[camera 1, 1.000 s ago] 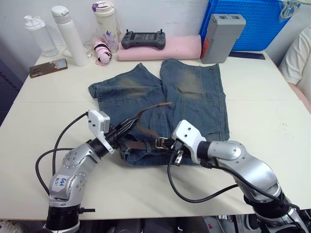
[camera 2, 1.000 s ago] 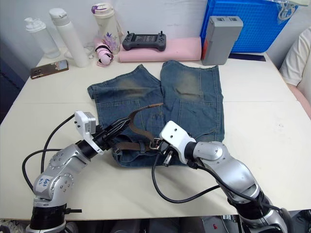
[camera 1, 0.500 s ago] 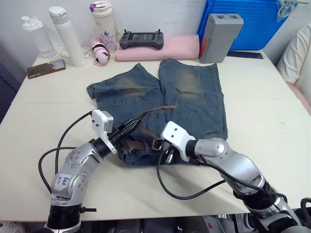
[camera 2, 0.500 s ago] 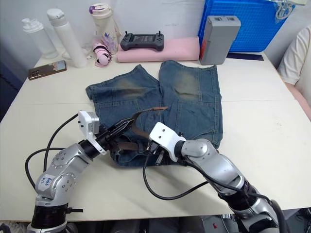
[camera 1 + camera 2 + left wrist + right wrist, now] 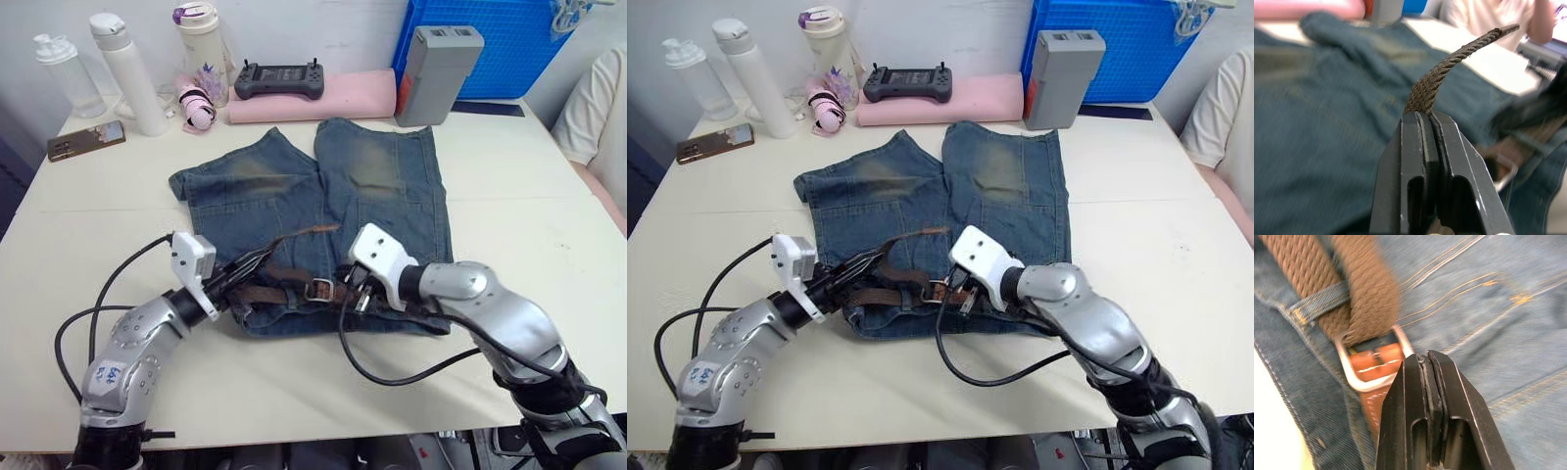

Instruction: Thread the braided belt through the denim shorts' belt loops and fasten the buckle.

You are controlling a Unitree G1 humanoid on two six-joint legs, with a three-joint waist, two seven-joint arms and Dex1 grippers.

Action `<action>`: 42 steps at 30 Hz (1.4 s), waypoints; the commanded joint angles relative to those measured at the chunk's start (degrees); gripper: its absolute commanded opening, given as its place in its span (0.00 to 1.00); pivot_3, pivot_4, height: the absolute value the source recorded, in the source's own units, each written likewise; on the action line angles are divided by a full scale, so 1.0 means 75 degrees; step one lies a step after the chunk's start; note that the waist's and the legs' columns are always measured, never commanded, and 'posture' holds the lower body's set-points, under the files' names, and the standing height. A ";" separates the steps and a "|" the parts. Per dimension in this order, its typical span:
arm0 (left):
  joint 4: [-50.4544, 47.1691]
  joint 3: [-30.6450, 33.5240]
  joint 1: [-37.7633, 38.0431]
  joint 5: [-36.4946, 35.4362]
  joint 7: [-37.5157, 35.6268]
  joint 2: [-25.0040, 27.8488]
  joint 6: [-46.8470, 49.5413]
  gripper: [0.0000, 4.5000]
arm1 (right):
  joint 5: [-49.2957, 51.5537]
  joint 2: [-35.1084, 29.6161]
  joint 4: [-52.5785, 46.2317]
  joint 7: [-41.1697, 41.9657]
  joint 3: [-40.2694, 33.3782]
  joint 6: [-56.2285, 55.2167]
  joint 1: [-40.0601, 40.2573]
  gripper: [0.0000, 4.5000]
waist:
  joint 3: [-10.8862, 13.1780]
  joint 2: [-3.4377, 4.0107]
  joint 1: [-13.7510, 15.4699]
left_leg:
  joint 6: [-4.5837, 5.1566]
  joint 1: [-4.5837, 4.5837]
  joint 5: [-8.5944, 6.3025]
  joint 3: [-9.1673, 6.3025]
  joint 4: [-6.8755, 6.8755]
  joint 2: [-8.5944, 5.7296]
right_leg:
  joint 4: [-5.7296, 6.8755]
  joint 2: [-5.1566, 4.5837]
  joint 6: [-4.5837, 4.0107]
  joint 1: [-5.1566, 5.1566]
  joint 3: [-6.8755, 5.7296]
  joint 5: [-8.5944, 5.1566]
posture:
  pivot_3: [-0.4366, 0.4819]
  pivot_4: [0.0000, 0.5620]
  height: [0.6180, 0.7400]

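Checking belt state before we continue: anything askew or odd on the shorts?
The braided belt has passed through the buckle, but its free end arches up off the denim shorts instead of lying flat, pinched in the left end effector. The right end effector is shut beside the buckle.

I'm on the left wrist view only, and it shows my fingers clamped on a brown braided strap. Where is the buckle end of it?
Observer: The buckle lies on the waistband of the denim shorts, right beside the right hand.
Operator: Is the strap through the buckle?
Observer: In the right wrist view, the braided belt enters the silver frame, and one belt loop crosses the strap next to it.
Operator: What is the right hand doing?
Observer: Its fingers are shut, with the tips over the denim next to the buckle.
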 commanded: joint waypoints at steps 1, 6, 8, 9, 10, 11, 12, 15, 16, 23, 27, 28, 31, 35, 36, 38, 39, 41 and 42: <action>-0.0361 0.0221 0.0211 0.0005 -0.0145 0.0102 -0.0343 0.00 | 0.0327 0.0116 -0.0295 0.0087 -0.0140 0.0054 -0.0090 0.00 | 0.0000 0.0000 0.0000 | 0.0000 0.0000 0.0000 0.0001 0.0001 0.0000 | 0.0000 0.0000 0.0000 0.0000 0.0002 0.0000 | 0.48 0.27 0.79; -0.0406 0.0237 0.0300 -0.0011 -0.0122 0.0139 -0.0400 0.00 | 0.0376 0.0120 -0.0142 0.0069 0.0051 0.0037 -0.0068 0.00 | 0.0000 0.0000 0.0017 | 0.0000 -0.0002 0.0000 0.0000 0.0004 -0.0004 | -0.0001 -0.0001 0.0000 0.0002 0.0004 0.0000 | 0.48 0.27 0.79; -0.0449 0.0238 0.0326 -0.0016 -0.0086 0.0141 -0.0389 0.00 | 0.0292 0.0128 0.0006 0.0007 0.0192 0.0019 -0.0013 0.00 | 0.0000 0.0000 0.0003 | 0.0000 -0.0002 0.0000 0.0000 0.0003 -0.0003 | -0.0001 -0.0001 0.0000 0.0002 0.0003 0.0000 | 0.48 0.27 0.79; -0.0472 0.0239 0.0346 -0.0015 -0.0076 0.0141 -0.0385 0.00 | 0.0232 0.0083 0.0070 -0.0019 0.0260 0.0015 0.0033 0.00 | 0.0000 0.0000 0.0001 | 0.0000 -0.0001 0.0000 0.0000 0.0003 -0.0002 | -0.0001 -0.0001 0.0000 0.0001 0.0002 0.0000 | 0.48 0.27 0.79; -0.0489 0.0240 0.0361 -0.0013 -0.0069 0.0141 -0.0383 0.00 | 0.0194 0.0049 0.0111 -0.0034 0.0304 0.0013 0.0064 0.00 | 0.0000 0.0000 -0.0001 | 0.0000 -0.0001 0.0000 0.0001 0.0002 -0.0001 | -0.0001 -0.0001 0.0000 0.0001 0.0002 0.0000 | 0.48 0.27 0.79; -0.0510 0.0241 0.0377 -0.0017 -0.0064 0.0141 -0.0375 0.00 | 0.0162 -0.0009 0.0127 -0.0034 0.0336 0.0010 0.0104 0.00 | 0.0000 0.0000 -0.0002 | 0.0000 -0.0001 0.0000 0.0001 0.0001 -0.0002 | -0.0001 -0.0001 0.0000 0.0001 0.0002 0.0000 | 0.48 0.27 0.79; -0.0525 0.0243 0.0386 -0.0019 -0.0061 0.0141 -0.0366 0.00 | 0.0144 -0.0049 0.0138 -0.0035 0.0359 0.0003 0.0128 0.00 | 0.0000 0.0000 -0.0001 | 0.0000 -0.0001 0.0000 0.0001 0.0001 -0.0002 | -0.0001 -0.0001 0.0000 0.0001 0.0003 0.0000 | 0.48 0.27 0.79; -0.0545 0.0212 0.0376 -0.0015 -0.0048 0.0133 -0.0354 0.00 | 0.0174 -0.0083 0.0079 -0.0038 0.0425 0.0042 0.0185 0.00 | 0.0000 0.0000 0.0010 | 0.0000 -0.0001 0.0000 0.0002 0.0002 -0.0002 | -0.0002 -0.0001 0.0000 0.0001 0.0003 0.0000 | 0.48 0.27 0.79; -0.0554 0.0200 0.0364 -0.0017 -0.0038 0.0127 -0.0347 0.00 | 0.0184 -0.0069 0.0065 -0.0053 0.0455 0.0057 0.0194 0.00 | 0.0000 0.0000 0.0010 | 0.0000 -0.0001 0.0000 0.0000 0.0003 -0.0002 | -0.0001 -0.0001 0.0000 0.0002 0.0002 0.0000 | 0.48 0.27 0.79; -0.0526 0.0142 0.0285 -0.0022 -0.0053 0.0123 -0.0342 0.00 | 0.0153 0.0290 0.0137 -0.0249 0.0769 0.0071 0.0033 0.00 | 0.0000 0.0000 -0.0001 | 0.0000 0.0000 0.0000 0.0001 0.0003 -0.0001 | -0.0002 -0.0001 0.0000 0.0002 0.0002 0.0000 | 0.48 0.27 0.79; -0.0543 0.0109 0.0254 -0.0025 -0.0055 0.0120 -0.0325 0.00 | 0.0140 0.0401 0.0157 -0.0298 0.0825 0.0065 -0.0043 0.00 | 0.0000 0.0000 -0.0005 | -0.0001 0.0000 0.0000 0.0001 0.0002 -0.0001 | -0.0002 0.0000 0.0000 0.0001 0.0002 0.0000 | 0.48 0.27 0.79; -0.0541 0.0105 0.0247 -0.0025 -0.0057 0.0119 -0.0325 0.00 | 0.0126 0.0365 0.0160 -0.0292 0.0814 0.0047 -0.0045 0.00 | 0.0000 0.0000 -0.0005 | -0.0001 0.0000 0.0000 0.0001 0.0002 0.0000 | -0.0001 0.0000 0.0000 0.0000 0.0002 0.0000 | 0.48 0.27 0.79; -0.0536 0.0093 0.0232 -0.0023 -0.0066 0.0117 -0.0327 0.00 | 0.0175 0.0092 0.0108 -0.0143 0.0544 -0.0003 -0.0064 0.00 | 0.0000 0.0000 -0.0003 | -0.0001 0.0000 0.0000 0.0002 0.0001 -0.0001 | -0.0002 0.0000 0.0000 0.0000 0.0002 0.0000 | 0.48 0.27 0.79; -0.0512 0.0077 0.0200 -0.0025 -0.0082 0.0116 -0.0329 0.00 | 0.0334 -0.0416 -0.0141 0.0175 0.0222 -0.0085 0.0017 0.00 | 0.0000 0.0000 0.0026 | 0.0000 -0.0002 -0.0001 0.0000 0.0004 -0.0003 | -0.0004 -0.0001 0.0000 0.0003 0.0003 0.0000 | 0.48 0.27 0.79; -0.0499 0.0069 0.0185 -0.0021 -0.0090 0.0114 -0.0333 0.00 | 0.0382 -0.0490 -0.0233 0.0229 0.0246 -0.0066 0.0068 0.00 | 0.0000 0.0000 0.0021 | 0.0000 -0.0003 -0.0001 0.0000 0.0003 -0.0004 | -0.0007 -0.0001 0.0000 0.0003 0.0003 0.0000 | 0.48 0.27 0.79; -0.0481 0.0059 0.0163 -0.0020 -0.0094 0.0107 -0.0334 0.00 | 0.0444 -0.0521 -0.0353 0.0265 0.0304 -0.0040 0.0135 0.00 | 0.0000 0.0000 0.0012 | 0.0000 -0.0003 -0.0001 0.0001 0.0001 -0.0002 | -0.0009 -0.0001 0.0000 0.0002 0.0001 0.0000 | 0.48 0.27 0.79; -0.0476 0.0059 0.0155 -0.0022 -0.0095 0.0104 -0.0331 0.00 | 0.0458 -0.0507 -0.0389 0.0263 0.0330 -0.0033 0.0156 0.00 | 0.0000 0.0000 0.0009 | 0.0000 -0.0002 -0.0001 0.0001 0.0000 0.0000 | -0.0008 0.0000 0.0000 0.0002 0.0001 0.0000 | 0.48 0.27 0.79; -0.0464 0.0041 0.0139 -0.0005 -0.0102 0.0104 -0.0333 0.00 | 0.0461 -0.0414 -0.0419 0.0208 0.0409 -0.0018 0.0169 0.00 | 0.0000 0.0000 -0.0001 | -0.0001 -0.0002 -0.0001 0.0003 0.0000 0.0000 | -0.0008 0.0000 0.0000 0.0002 0.0001 0.0000 | 0.48 0.27 0.79; -0.0465 0.0033 0.0129 -0.0001 -0.0096 0.0098 -0.0330 0.00 | 0.0457 -0.0333 -0.0396 0.0157 0.0440 -0.0005 0.0150 0.00 | 0.0000 0.0000 -0.0004 | -0.0001 -0.0001 -0.0001 0.0003 0.0000 0.0000 | -0.0008 0.0000 0.0000 0.0002 0.0001 0.0000 | 0.48 0.27 0.79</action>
